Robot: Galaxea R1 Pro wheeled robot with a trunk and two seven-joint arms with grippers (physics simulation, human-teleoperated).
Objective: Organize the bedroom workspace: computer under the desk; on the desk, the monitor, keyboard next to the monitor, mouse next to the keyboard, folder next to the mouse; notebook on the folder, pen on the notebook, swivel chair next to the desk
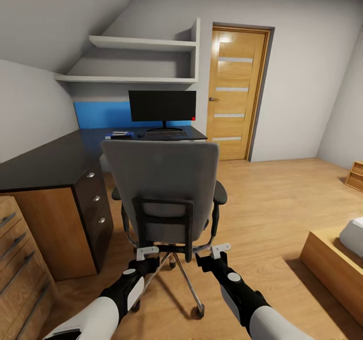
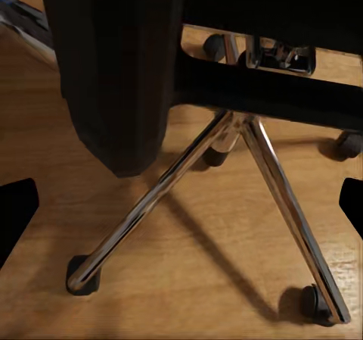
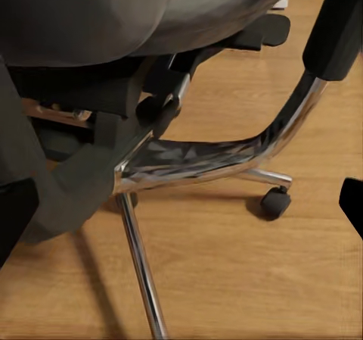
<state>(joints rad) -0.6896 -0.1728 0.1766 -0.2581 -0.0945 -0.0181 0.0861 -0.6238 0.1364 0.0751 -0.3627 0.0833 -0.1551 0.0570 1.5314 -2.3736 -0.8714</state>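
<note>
The swivel chair (image 1: pixel 161 178) stands right in front of me, its grey back toward me, before the black desk (image 1: pixel 50 161). On the desk's far end are the monitor (image 1: pixel 162 106) and, below it, the keyboard (image 1: pixel 166 133). Left of the keyboard lies the blue folder (image 1: pixel 121 135) with something small and pale on top. Mouse and pen are too small to tell; the computer is hidden. My left gripper (image 1: pixel 147 257) and right gripper (image 1: pixel 218 255) are open, low behind the chair. The wrist views look at its chrome base (image 2: pixel 249 143) (image 3: pixel 197 162).
A wooden dresser (image 1: pixel 20 259) stands at the front left beside the desk's drawer unit (image 1: pixel 98 204). A wooden bed frame (image 1: pixel 330 259) is at the right. A door (image 1: pixel 237 93) is in the far wall. Bare wooden floor (image 1: pixel 272 204) lies right of the chair.
</note>
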